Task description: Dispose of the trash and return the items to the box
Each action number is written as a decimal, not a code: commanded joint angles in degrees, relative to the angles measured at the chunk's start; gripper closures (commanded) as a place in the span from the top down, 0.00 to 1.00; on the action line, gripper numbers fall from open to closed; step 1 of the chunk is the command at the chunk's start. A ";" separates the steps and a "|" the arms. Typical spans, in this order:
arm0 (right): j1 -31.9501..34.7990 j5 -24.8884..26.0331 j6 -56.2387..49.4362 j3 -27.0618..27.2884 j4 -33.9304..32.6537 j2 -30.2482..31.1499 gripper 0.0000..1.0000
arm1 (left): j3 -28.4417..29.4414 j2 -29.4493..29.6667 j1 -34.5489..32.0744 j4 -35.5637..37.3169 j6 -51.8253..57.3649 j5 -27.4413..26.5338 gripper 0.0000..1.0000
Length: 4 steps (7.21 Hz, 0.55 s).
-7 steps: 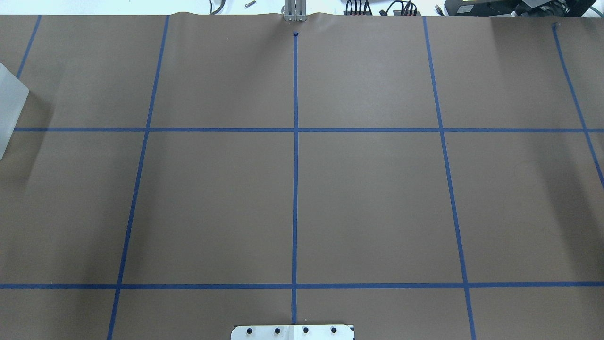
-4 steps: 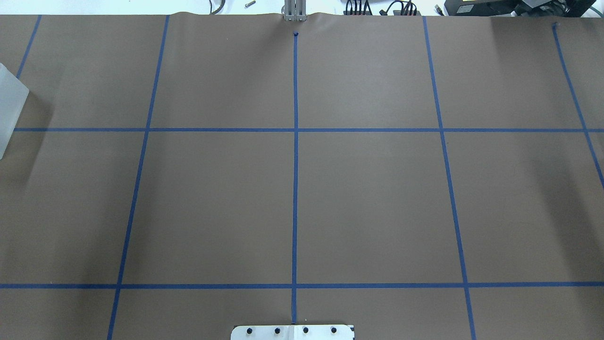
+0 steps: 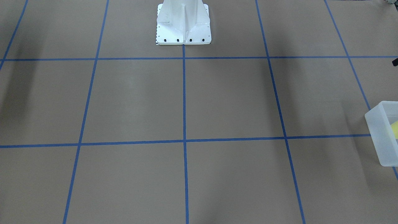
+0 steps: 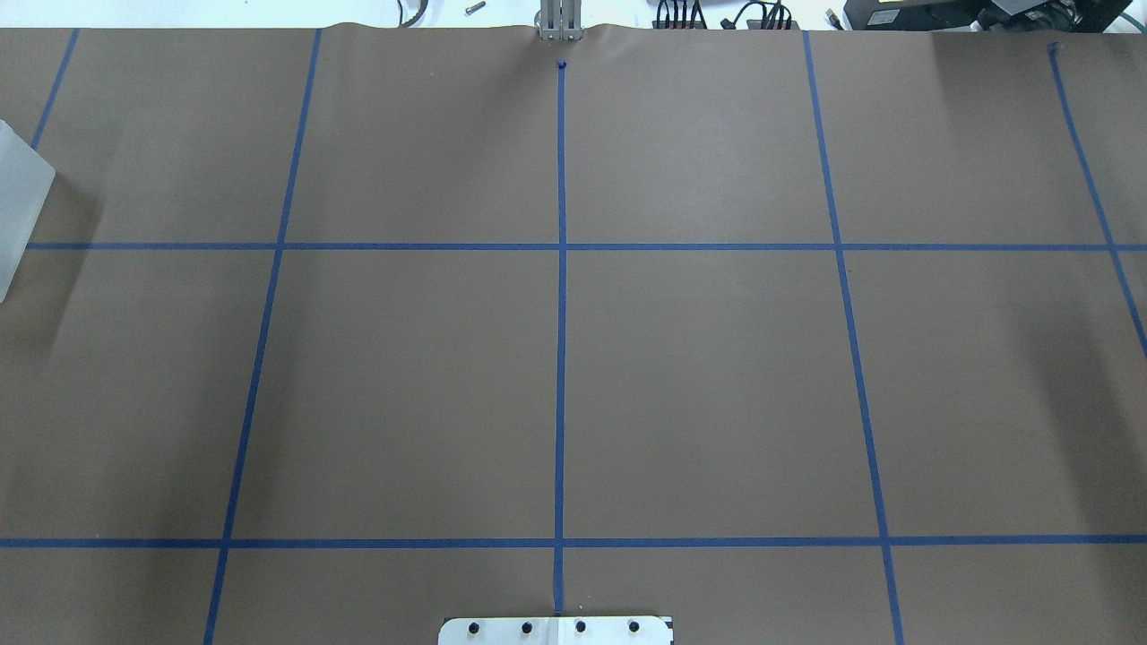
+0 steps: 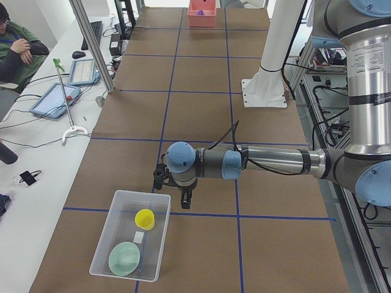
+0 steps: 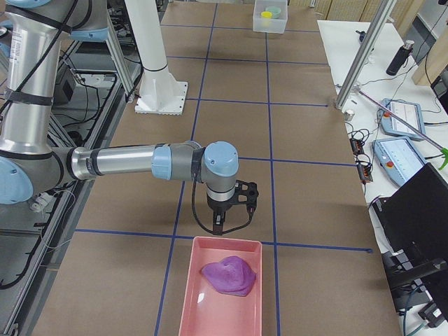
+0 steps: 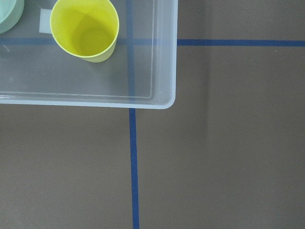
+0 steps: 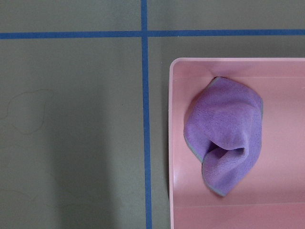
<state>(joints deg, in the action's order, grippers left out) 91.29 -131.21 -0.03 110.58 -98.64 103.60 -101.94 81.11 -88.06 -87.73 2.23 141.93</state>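
Note:
The frosted box stands at the table's left end and holds the yellow cup and the mint-green bowl. The left wrist view looks down on the box's corner, the upright cup and an edge of the bowl. My left gripper hangs just beyond the box's far end; I cannot tell if it is open. My right gripper hangs by the far end of a pink bin holding a purple cloth; I cannot tell if it is open.
The white robot base stands at the table's middle edge. The box's side shows at the front view's right edge and the overhead view's left edge. The cloth lies in the pink bin. Blue tape lines grid the brown table.

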 commanded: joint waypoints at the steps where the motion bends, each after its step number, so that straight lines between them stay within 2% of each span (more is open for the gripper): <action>1: -0.06 0.52 -0.15 0.07 0.12 -0.15 1.00 | 0.33 0.01 -0.01 0.54 5.48 -1.13 0.99; 2: -0.06 0.43 -0.06 0.07 0.12 -0.24 1.00 | 0.16 0.10 -0.36 0.63 5.67 -4.35 0.99; 4: -0.67 -0.01 -0.06 0.16 0.29 -0.42 1.00 | 0.42 -0.25 -0.63 0.72 5.68 -5.88 0.99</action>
<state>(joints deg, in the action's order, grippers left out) 91.05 -130.99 -0.10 110.71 -98.45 103.30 -101.59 81.07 -88.54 -87.10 7.74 136.97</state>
